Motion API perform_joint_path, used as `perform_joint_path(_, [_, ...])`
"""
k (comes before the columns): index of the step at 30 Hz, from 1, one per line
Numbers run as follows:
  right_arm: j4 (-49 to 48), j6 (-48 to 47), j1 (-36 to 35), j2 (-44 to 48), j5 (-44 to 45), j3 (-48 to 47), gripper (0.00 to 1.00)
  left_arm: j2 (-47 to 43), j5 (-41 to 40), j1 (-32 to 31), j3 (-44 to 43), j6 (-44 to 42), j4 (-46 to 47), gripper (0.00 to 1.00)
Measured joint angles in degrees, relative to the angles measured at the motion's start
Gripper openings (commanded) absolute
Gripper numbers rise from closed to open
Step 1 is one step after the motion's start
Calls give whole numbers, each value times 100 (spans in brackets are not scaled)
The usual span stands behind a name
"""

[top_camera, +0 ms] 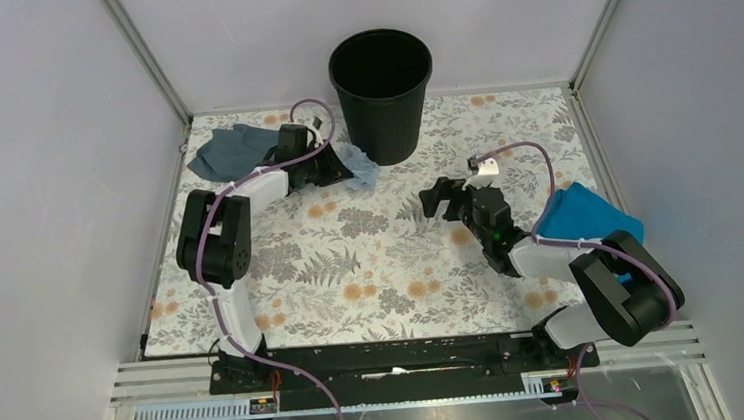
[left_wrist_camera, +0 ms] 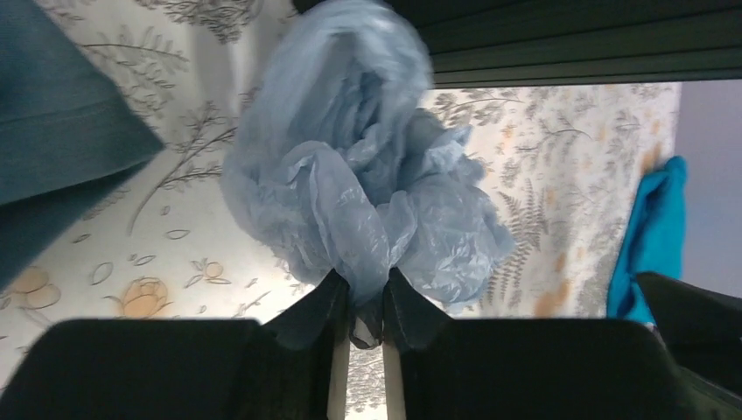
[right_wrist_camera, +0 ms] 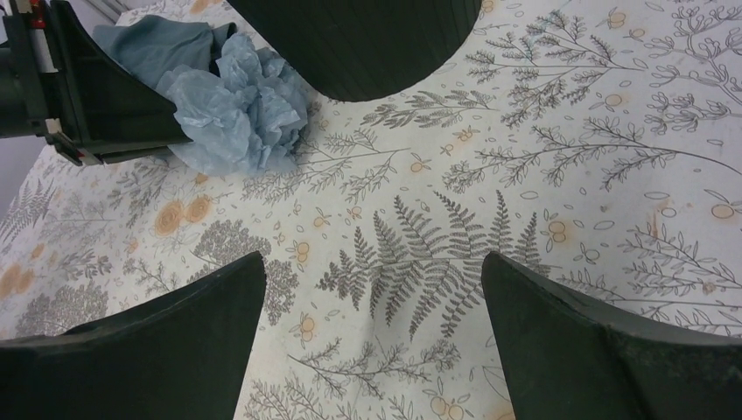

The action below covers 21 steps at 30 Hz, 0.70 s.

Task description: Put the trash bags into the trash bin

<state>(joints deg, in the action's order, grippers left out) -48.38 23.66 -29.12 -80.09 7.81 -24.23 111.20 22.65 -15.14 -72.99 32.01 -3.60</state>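
Now, bag (left_wrist_camera: 359, 175): thin, crinkly pale blue film, bunched into a loose wad on the counter (top_camera: 352, 262), just beside the base of the bin (top_camera: 386, 119), on its left. You cannot tell whether it touches the bin wall. Expect it to be near weightless, soft and slippery. It will likely unfurl and hang once lifted. It is not fragile, though the film could tear if it snags on the rim. The best hold is a gathered fold, several layers thick, not a single sheet edge.

Left end effector (left_wrist_camera: 367, 306): jaws nearly closed, pinching a bunched fold at the wad's near side. Film fills the narrow gap. The bite looks real but shallow, so watch for slip.

Left arm (top_camera: 246, 195): reaches forward and right, low over the counter, just beside the slate cloth (top_camera: 228, 151).

Right end effector (right_wrist_camera: 372, 262): jaws spread wide, nothing in them, poised over bare counter and facing the bag and bin. Right arm (top_camera: 552, 251): bent, elbow near the bright blue piece (top_camera: 589, 215).

You need a generous lift to carry the hanging film over the rim.
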Motion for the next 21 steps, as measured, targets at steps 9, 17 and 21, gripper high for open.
perform_joint_path(9, [420, 254, 0, -116, 168, -273, 100, -588, 949, -46, 695, 885, 935, 4])
perform_joint_path(17, [1982, 299, 4, 1058, -1003, -483, 92, -1080, 2009, -713, 822, 1611, 1749, 0])
perform_joint_path(21, [2741, 234, 4, 1954, -1648, -603, 79, -1255, 2306, -1158, 824, 1838, 1945, 0])
